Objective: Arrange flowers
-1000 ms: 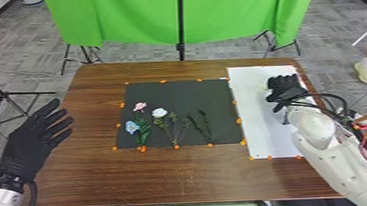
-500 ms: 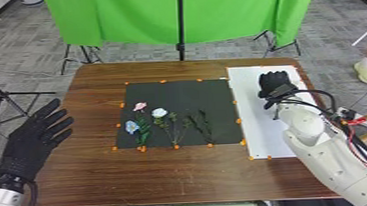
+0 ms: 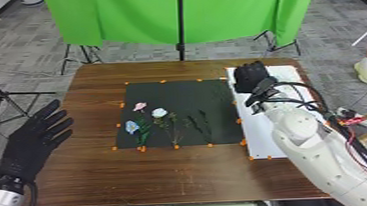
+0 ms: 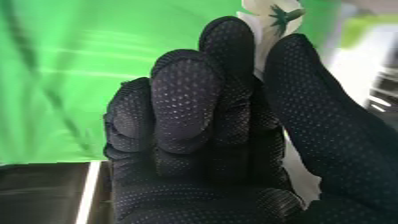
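In the head view my right hand (image 3: 250, 79) is over the back left part of the white sheet, beside the black mat's edge. In the right wrist view, a white flower with a green base (image 4: 282, 17) is pinched between the thumb and fingers of my right hand (image 4: 218, 135). On the black mat (image 3: 175, 91) lie a pink flower (image 3: 140, 106), a blue flower (image 3: 132, 126), a white flower (image 3: 159, 113) and dark green sprigs (image 3: 205, 127). My left hand (image 3: 32, 137) is at the left, fingers straight and spread.
The white sheet (image 3: 265, 146) lies right of the mat on the brown table (image 3: 166, 179). Orange tape pieces mark the edges of both. A green cloth (image 3: 128, 23) hangs on a stand behind the table. Cables loop around the right forearm.
My right hand has moved left and toward the back of the table, nearing the mat's edge. The left hand and the flowers on the mat have stayed in place.
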